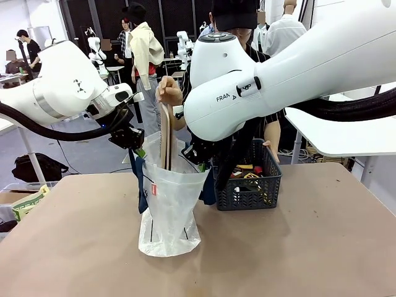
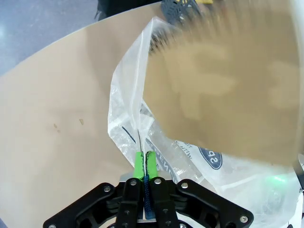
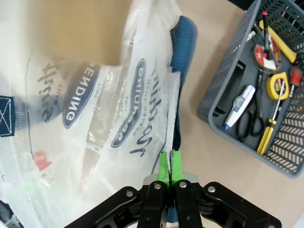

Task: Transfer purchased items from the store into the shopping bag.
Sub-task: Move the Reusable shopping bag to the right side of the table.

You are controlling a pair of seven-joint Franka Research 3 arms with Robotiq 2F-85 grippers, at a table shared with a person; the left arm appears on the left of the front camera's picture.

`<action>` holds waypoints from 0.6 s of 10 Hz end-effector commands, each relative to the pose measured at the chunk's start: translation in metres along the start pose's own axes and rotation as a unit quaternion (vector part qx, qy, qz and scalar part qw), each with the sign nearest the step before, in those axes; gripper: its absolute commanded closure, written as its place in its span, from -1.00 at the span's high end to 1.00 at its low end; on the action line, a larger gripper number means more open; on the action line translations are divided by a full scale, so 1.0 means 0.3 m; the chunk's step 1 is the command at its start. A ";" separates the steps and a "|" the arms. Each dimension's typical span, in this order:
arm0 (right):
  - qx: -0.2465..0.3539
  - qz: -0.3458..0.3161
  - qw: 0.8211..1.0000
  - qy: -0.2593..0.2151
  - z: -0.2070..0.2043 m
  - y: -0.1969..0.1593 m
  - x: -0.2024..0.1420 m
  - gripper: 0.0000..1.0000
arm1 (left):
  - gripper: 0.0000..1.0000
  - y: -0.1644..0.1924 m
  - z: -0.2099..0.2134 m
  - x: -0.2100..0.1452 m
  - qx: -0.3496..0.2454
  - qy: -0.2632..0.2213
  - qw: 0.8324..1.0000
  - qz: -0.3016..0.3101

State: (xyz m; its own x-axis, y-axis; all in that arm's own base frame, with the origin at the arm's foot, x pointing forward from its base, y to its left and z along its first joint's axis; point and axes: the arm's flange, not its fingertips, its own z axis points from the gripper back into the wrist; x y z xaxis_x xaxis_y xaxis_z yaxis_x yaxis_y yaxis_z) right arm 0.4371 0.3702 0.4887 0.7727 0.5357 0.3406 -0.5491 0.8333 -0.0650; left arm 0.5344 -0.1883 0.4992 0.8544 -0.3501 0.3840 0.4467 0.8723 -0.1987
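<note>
Where the matte brown table ends at its left edge, a dark holdall lies on the grey floor. The left gripper pinches its fingers tight on the left rim of the shopping bag, which stands upright mid-table. A person's hand holds a flat tan board upright in the bag's mouth. The right gripper is clamped on the bag's right rim. Just beside the bag, toward the far edge, the store holds the purchased items. Behind it is a workroom with desks and people

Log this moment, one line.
left jaws: shut on rim of translucent whitish plastic shopping bag; right jaws: same; person's hand: holds flat tan board upright at bag mouth; grey lattice plastic basket: stocked
</note>
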 end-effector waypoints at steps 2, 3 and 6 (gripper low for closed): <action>0.000 0.000 1.000 0.000 0.000 -0.003 -0.014 -1.00 | -1.00 0.003 0.010 -0.008 0.002 -0.008 1.000 0.002; 0.000 0.000 1.000 0.000 0.000 -0.003 -0.014 -1.00 | -1.00 0.003 0.010 -0.008 0.002 -0.008 1.000 0.002; 0.000 0.000 1.000 0.000 0.000 -0.003 -0.014 -1.00 | -1.00 0.003 0.010 -0.008 0.002 -0.008 1.000 0.002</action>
State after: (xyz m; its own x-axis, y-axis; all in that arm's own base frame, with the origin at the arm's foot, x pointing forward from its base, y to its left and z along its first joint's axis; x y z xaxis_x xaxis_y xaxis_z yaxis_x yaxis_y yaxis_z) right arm 0.4369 0.3703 0.4886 0.7726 0.5360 0.3404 -0.5493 0.8331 -0.0650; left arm 0.5344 -0.1885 0.4993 0.8542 -0.3503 0.3843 0.4470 0.8722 -0.1986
